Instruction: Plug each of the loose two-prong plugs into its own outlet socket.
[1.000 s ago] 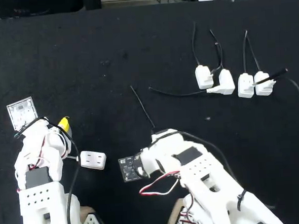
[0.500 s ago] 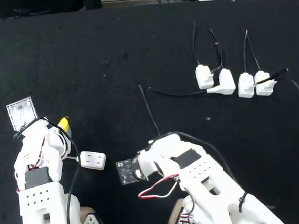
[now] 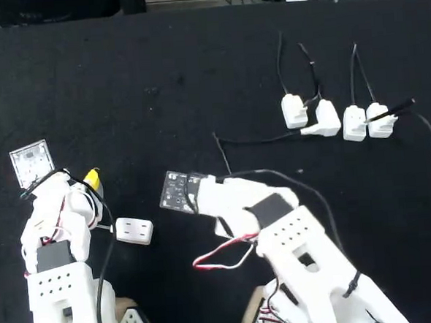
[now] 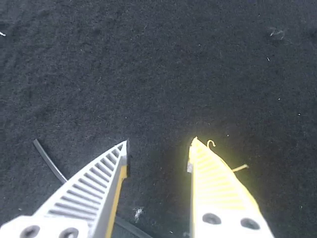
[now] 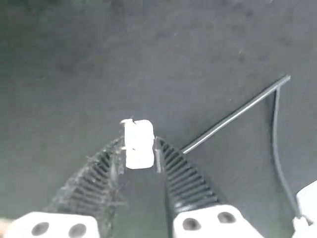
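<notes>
Black cloth (image 3: 123, 79) covers the table, and the right gripper (image 5: 139, 141) is pinching a white two-prong plug (image 5: 138, 151) between its fingertips. Left gripper (image 4: 159, 141) hangs spread apart, the white outlet socket (image 3: 133, 230) lying just beside that arm.

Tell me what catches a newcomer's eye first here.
The right gripper is shut on a small white plastic plug over the black cloth. Four white corded plug pieces sit in a row at the far right. A white rectangular socket block lies beside the left arm.
</notes>
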Tool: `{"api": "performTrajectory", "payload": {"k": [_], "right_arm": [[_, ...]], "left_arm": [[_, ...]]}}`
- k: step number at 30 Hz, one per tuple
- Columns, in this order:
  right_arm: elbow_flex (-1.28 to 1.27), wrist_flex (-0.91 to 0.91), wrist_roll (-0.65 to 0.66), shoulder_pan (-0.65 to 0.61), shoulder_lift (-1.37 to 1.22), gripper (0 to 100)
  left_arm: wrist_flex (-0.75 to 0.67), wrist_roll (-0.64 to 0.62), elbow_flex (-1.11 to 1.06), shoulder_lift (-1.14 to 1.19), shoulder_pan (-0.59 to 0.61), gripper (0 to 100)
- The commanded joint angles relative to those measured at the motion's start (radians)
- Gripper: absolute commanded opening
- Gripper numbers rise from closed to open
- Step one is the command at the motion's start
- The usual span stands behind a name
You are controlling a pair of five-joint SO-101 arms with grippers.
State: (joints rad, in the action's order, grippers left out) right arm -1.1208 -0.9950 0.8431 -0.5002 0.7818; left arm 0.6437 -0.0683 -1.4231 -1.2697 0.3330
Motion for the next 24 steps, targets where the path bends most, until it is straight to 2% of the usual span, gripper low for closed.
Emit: {"api": "performTrajectory", "payload": {"k": [1,5,10,13,18,21,24], "right_arm": [[0.226,-0.391,-0.020,0.002,0.012,1.1],[0.308,-0.523,-0.023,0.000,0.010,1.1],[0.255,-0.512,-0.018,-0.003,0.004,1.1],[0.128,-0.373,-0.017,-0.005,0.004,1.1],[-0.120,-0.005,-0.025,-0.029,0.004,1.1],[-0.182,0.083,-0.117,-0.091,0.002,2.5],[-0.186,0.094,-0.193,-0.140,0.002,9.7]], "left_arm": [[-0.015,-0.009,0.008,-0.011,0.008,20],[-0.015,-0.009,0.008,-0.011,0.008,20],[-0.015,-0.009,0.008,-0.011,0.008,20],[-0.015,-0.009,0.008,-0.011,0.008,20],[-0.015,-0.009,0.008,-0.011,0.008,20],[-0.015,-0.009,0.008,-0.011,0.008,20],[-0.018,-0.009,0.008,-0.011,0.008,20]]}}
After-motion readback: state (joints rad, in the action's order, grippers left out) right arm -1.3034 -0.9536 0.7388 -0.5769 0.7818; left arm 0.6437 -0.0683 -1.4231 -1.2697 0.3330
